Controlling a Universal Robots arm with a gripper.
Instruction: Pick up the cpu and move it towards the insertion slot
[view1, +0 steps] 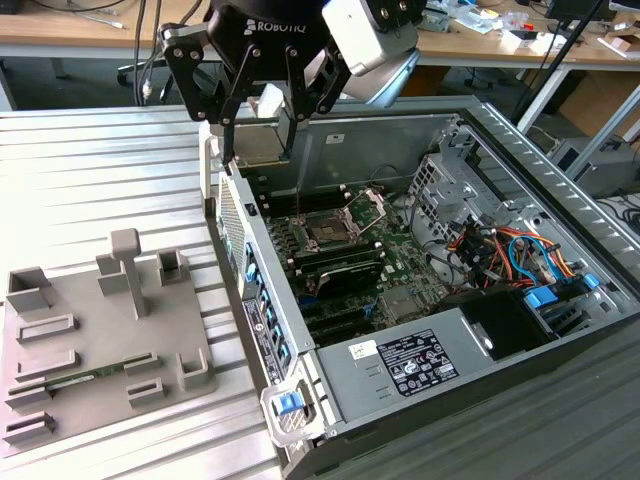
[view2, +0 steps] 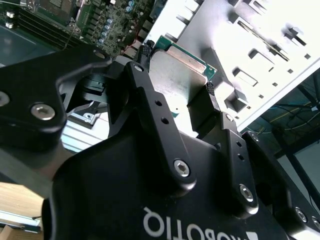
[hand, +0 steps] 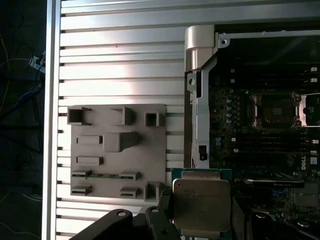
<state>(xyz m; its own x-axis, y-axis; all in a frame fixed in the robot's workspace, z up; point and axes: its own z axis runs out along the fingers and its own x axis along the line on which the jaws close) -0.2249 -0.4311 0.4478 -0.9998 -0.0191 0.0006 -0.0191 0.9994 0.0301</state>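
The exterior view looks down at a slant across the tabletop (view1: 100, 170), taking in the grey tray (view1: 95, 320) and the insertion slot (view1: 328, 232). My first wrist view stares straight down on both from high up. The second wrist view sits close behind my pincer (view2: 177, 70), facing the cpu (view2: 175, 85).

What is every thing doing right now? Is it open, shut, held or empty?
cpu: held up in the air, clamped between the jaws.
gripper: shut on the cpu.
insertion slot: empty, and its metal bracket looks lifted open.
computer case: lying on its side, open.
grey tray: flat on the table, apart from the gripper.
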